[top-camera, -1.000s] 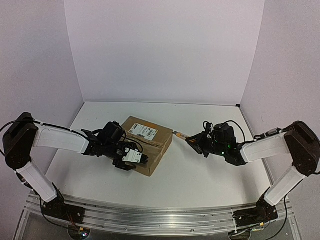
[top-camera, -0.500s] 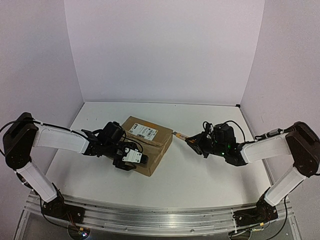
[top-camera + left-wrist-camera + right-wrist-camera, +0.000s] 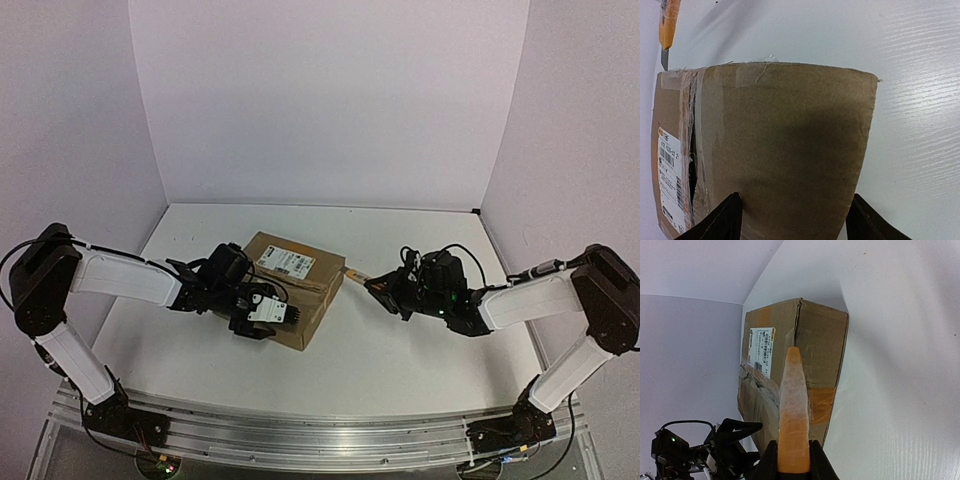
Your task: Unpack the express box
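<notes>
top view: the express box (image 3: 305, 290) sits left of centre on the table (image 3: 400, 370), corner-on to the arms, label (image 3: 287, 263) facing up. The left gripper (image 3: 268, 315) is at its near-left end. The right gripper (image 3: 388, 290) is clamped on an orange cutter (image 3: 360, 272). The cutter tip is just beside the box's right corner; can't tell if it touches.

left wrist: the jaws are part open at the box, not closed on it. I read that as a brace against the box. The taped seam (image 3: 692, 150) runs beside the label and looks ragged, with a dark gap partway along. The blade (image 3: 664, 59) is at the far corner, just beside the cardboard.

right wrist: the cutter sits pinched between the fingers (image 3: 769, 462), aimed at the box's upright corner edge. The top seam (image 3: 799, 315) lies left of the tip line. There's a tape patch (image 3: 821, 404) on the side face.

Step looks like slitting the tape. To do it well:
- line the tip up on the seam before pushing
- enter shallow so the contents aren't cut
- draw along the seam, not across it
- push toward the braced side so the box doesn't skid
- watch the cutter for twist in the pinch
</notes>
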Controlling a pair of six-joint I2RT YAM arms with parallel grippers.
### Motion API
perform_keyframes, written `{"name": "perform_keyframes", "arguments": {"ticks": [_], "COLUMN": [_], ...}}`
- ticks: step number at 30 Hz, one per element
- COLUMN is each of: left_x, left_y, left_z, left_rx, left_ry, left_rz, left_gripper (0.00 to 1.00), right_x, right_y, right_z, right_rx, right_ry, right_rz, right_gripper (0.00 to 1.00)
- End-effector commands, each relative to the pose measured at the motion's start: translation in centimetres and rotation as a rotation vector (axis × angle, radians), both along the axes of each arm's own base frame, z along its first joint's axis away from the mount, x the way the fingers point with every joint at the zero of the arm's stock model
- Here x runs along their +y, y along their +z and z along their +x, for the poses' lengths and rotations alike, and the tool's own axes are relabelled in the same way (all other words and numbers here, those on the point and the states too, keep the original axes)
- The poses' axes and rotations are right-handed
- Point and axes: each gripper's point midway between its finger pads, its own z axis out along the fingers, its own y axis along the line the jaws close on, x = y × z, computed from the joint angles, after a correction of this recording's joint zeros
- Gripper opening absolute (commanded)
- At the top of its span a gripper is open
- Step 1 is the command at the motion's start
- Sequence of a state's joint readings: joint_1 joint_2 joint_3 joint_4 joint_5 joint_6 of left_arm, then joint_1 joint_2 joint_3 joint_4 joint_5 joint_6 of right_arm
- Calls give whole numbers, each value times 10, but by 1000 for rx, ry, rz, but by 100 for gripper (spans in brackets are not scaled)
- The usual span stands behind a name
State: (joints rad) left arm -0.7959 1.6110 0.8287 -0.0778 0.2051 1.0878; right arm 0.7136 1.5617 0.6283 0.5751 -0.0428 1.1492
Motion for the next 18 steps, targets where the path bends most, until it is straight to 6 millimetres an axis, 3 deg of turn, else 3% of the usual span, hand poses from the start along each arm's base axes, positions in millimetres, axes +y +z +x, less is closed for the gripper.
{"name": "perform_keyframes", "arguments": {"ticks": [1,8,18], "left_x": [-5,-17,-24], "left_y": [-1,4,4], "left_z": [17,43,60], "left_rx": [12,34,20], "left_ry": [97,237,309], "left_rz": [-23,-67,-114], "left_gripper": [70,68,68], "right_x": [24,37,49], "right_y": [3,-22,-32], "right_z": [-18,-38,-57], "right_rx": [35,143,192], "right_ry": [81,137,201], "right_rz": [58,42,42], "right_gripper": [0,0,0]}}
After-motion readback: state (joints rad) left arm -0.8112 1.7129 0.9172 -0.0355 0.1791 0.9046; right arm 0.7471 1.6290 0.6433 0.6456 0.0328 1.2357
